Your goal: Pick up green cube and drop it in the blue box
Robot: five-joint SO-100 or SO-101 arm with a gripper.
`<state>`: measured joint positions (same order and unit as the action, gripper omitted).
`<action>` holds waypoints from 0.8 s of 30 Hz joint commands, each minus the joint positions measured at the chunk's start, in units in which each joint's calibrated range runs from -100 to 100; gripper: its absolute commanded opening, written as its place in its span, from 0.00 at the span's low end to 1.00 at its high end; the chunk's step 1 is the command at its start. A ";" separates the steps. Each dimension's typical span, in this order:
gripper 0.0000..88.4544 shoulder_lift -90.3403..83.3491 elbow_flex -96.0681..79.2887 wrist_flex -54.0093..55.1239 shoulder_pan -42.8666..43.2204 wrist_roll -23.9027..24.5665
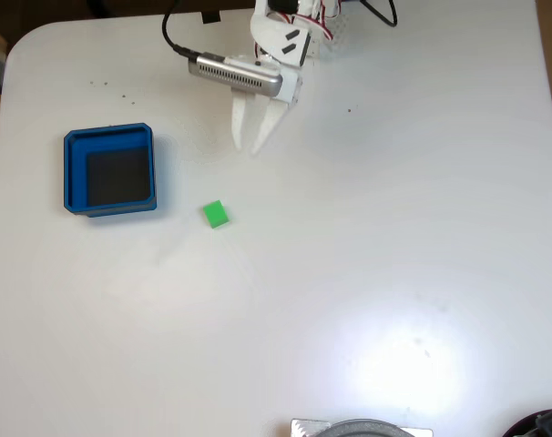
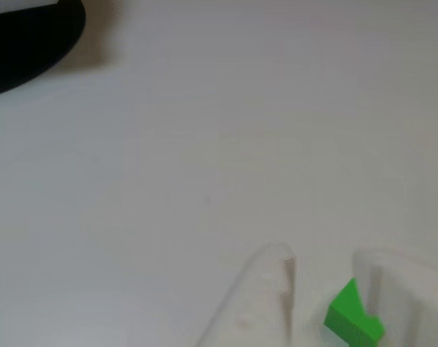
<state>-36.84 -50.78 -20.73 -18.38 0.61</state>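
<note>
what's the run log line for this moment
pincer open, empty | green cube on table, ungrasped | blue box empty | phase: approach

In the fixed view the blue box (image 1: 109,170) sits on the table (image 1: 394,237) at the left, and the green cube (image 1: 216,214) lies on the table near it to the right, slightly lower in the picture. The gripper (image 1: 244,146) hangs above and right of the cube, apart from it. In the other view the cube (image 2: 353,319) shows between the gripper's fingers (image 2: 266,303).

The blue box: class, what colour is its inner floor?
Black, inside the blue box's raised blue walls; best seen in the fixed view.
</note>
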 commanded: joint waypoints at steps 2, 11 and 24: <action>0.03 4.82 7.70 0.47 -0.32 -0.29; 0.03 14.60 22.51 -14.86 -0.40 0.10; 0.03 33.83 48.00 -33.29 -1.16 0.24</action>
<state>-5.60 -9.35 -53.00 -18.38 0.66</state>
